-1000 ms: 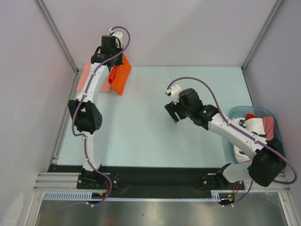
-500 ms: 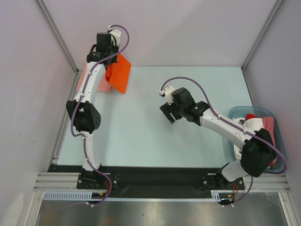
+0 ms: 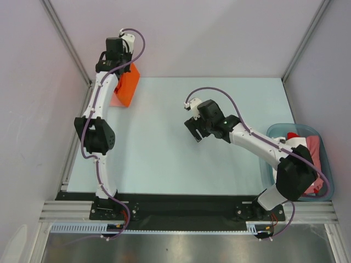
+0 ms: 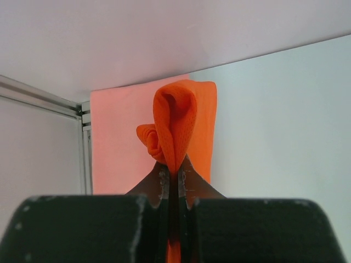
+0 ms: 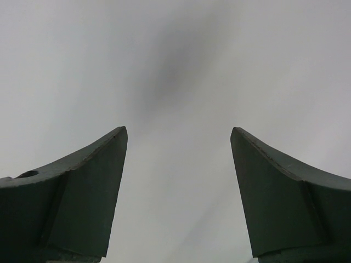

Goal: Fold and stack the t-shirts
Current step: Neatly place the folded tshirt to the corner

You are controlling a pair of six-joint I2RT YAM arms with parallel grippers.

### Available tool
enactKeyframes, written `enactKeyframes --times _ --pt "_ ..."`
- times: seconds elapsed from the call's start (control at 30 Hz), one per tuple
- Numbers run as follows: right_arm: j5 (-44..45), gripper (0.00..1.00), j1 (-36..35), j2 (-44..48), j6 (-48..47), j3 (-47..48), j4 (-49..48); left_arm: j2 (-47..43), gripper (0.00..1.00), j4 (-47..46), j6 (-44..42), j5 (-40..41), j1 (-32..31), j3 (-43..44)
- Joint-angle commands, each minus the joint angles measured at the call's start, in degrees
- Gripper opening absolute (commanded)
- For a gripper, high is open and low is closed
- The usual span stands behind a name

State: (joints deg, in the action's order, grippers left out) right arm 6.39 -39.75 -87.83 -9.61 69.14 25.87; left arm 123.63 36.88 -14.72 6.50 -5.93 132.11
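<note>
Left pincer [image 4: 175,171] clamped on a bunched fold of the orange shirt [image 4: 181,115], far left, over the pink shirt [image 4: 115,148]. Right pincer [image 5: 178,164] gapes empty above the tabletop [image 3: 164,159]. Risk — letting go here, the bunch may unfold and land crooked.

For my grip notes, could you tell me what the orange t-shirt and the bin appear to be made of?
The orange t-shirt looks like matte mesh knit, probably synthetic: a fine dimpled texture shows in the left wrist view. The bin seems to be smooth, bluish, possibly translucent plastic.
</note>
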Motion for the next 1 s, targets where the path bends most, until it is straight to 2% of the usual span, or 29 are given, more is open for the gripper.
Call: enactKeyframes --times 0.0,0.97 --pt "-0.6 0.8 0.0 -0.6 1.4 3.0 -0.6 -0.6 0.0 -3.7 -2.0 0.2 1.4 1.9" --pt "0.5 0.8 -2.9 -9.5 3.6 11.9 1.9 6.8 0.0 -7.8 -1.5 -5.8 8.8 6.3"
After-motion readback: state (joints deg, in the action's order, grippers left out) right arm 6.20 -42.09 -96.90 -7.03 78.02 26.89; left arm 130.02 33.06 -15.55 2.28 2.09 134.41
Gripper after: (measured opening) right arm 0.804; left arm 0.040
